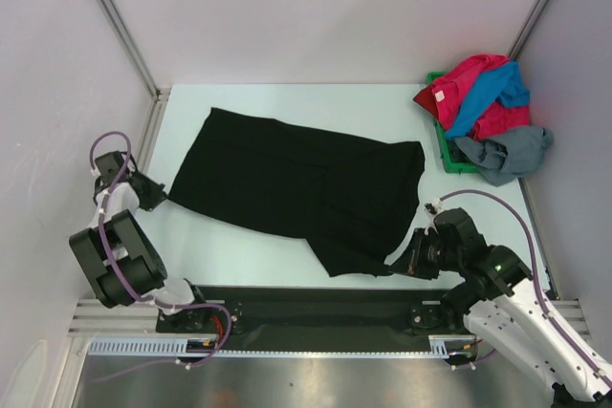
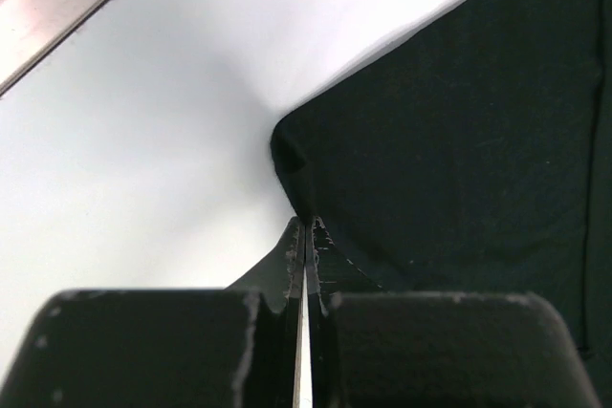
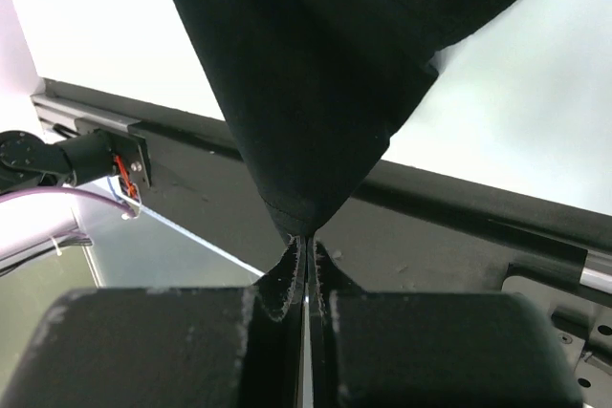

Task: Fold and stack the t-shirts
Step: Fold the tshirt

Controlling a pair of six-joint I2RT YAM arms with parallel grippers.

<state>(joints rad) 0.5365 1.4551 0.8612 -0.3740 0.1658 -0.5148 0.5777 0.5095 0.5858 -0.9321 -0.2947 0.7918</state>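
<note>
A black t-shirt (image 1: 296,183) lies spread across the white table (image 1: 239,255). My left gripper (image 1: 156,196) is shut on its left corner; in the left wrist view the fingertips (image 2: 306,225) pinch the cloth's edge (image 2: 440,140) low over the table. My right gripper (image 1: 400,263) is shut on the shirt's near right corner. In the right wrist view that corner (image 3: 316,93) hangs taut from the closed gripper (image 3: 306,239), lifted over the table's front rail. A red-pink shirt (image 1: 464,81), a bright blue one (image 1: 495,93) and a grey one (image 1: 509,153) lie heaped at the back right.
The heap sits in a green bin (image 1: 446,152) by the right wall. A black rail (image 1: 316,308) runs along the near edge between the arm bases. Walls with metal posts (image 1: 115,21) close the table on three sides.
</note>
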